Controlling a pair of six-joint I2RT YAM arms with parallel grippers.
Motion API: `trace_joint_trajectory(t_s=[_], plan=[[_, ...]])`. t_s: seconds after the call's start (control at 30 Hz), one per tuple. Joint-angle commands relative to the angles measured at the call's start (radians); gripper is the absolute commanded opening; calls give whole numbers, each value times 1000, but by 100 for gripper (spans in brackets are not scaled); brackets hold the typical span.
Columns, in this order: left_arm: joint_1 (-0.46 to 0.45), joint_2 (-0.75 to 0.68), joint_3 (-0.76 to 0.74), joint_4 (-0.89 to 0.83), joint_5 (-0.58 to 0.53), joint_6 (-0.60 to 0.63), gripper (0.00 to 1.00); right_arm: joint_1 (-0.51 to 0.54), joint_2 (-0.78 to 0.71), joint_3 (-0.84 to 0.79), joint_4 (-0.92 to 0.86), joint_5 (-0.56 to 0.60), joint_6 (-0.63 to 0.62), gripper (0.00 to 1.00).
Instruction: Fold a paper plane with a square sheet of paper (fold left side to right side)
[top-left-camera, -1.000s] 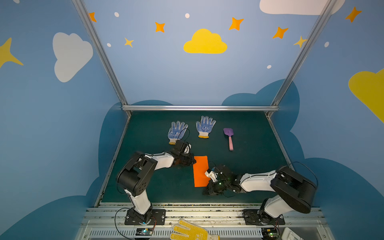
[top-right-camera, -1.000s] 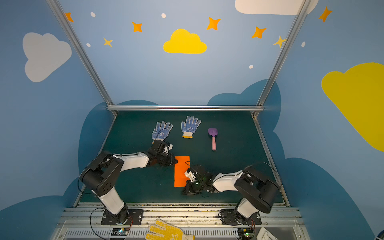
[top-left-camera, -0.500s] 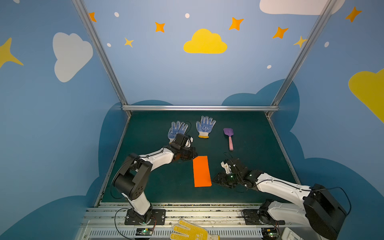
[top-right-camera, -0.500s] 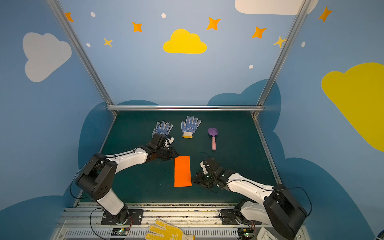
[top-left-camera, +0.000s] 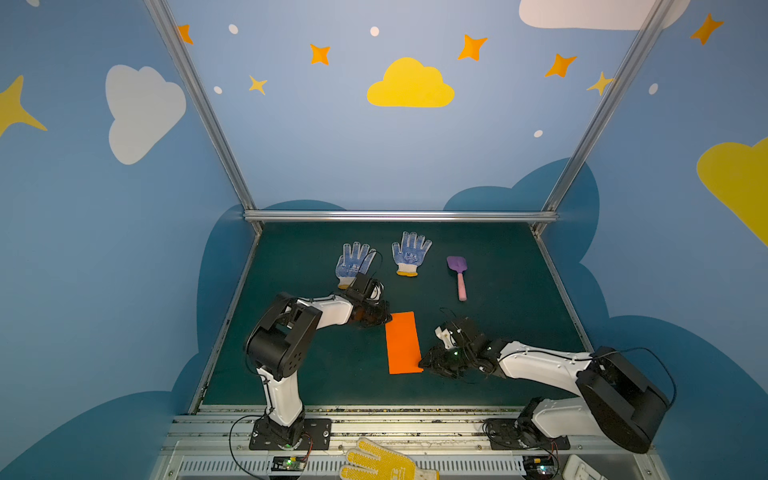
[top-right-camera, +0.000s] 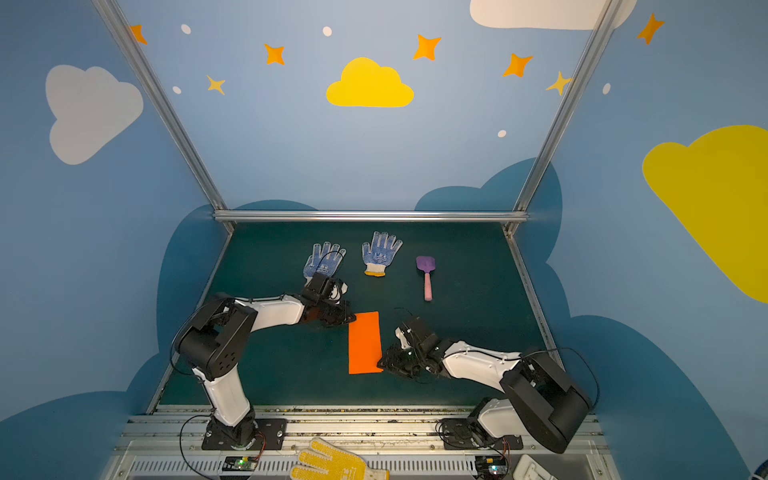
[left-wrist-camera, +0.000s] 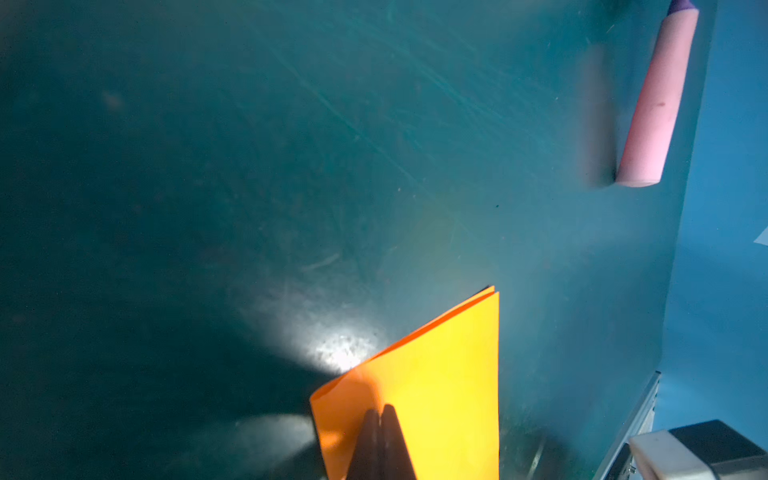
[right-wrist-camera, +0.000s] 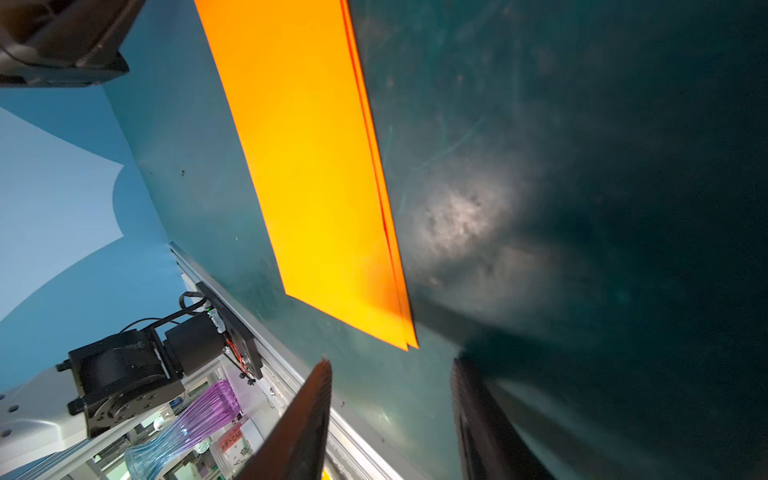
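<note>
The square sheet of paper (top-left-camera: 402, 343) (top-right-camera: 365, 343) is bright orange and lies on the green mat folded in half, as a narrow two-layer rectangle. No paper plane is in view. My left gripper (top-left-camera: 385, 320) (top-right-camera: 351, 319) (left-wrist-camera: 380, 412) is shut. Its tips rest on top of the sheet (left-wrist-camera: 440, 374) at the far left corner, where the folded edge curls up slightly. My right gripper (top-left-camera: 424, 363) (top-right-camera: 380, 364) (right-wrist-camera: 390, 368) is open and low beside the near right corner of the sheet (right-wrist-camera: 316, 174). Nothing is between its fingers.
Two blue-dotted gloves (top-left-camera: 353, 264) (top-left-camera: 410, 253) and a purple-and-pink toy shovel (top-left-camera: 458, 276) (left-wrist-camera: 656, 104) lie toward the back of the mat. A yellow dotted glove (top-left-camera: 384, 461) lies on the front metal rail. Blue walls close in the mat on three sides.
My right gripper opened, swung off to the right, then came back to the sheet's near right corner. My left gripper stayed shut at the far left corner.
</note>
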Motion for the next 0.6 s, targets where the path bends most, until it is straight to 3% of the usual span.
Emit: trace_joint_trajectory(t_s=[0.0,0.57], plan=[[5,38,-15,10,-24,7,4,13,16,-5,48,-12,25,48],[6,32,-42,34,-20,2,4,92,68,-24,103,55,131,49]])
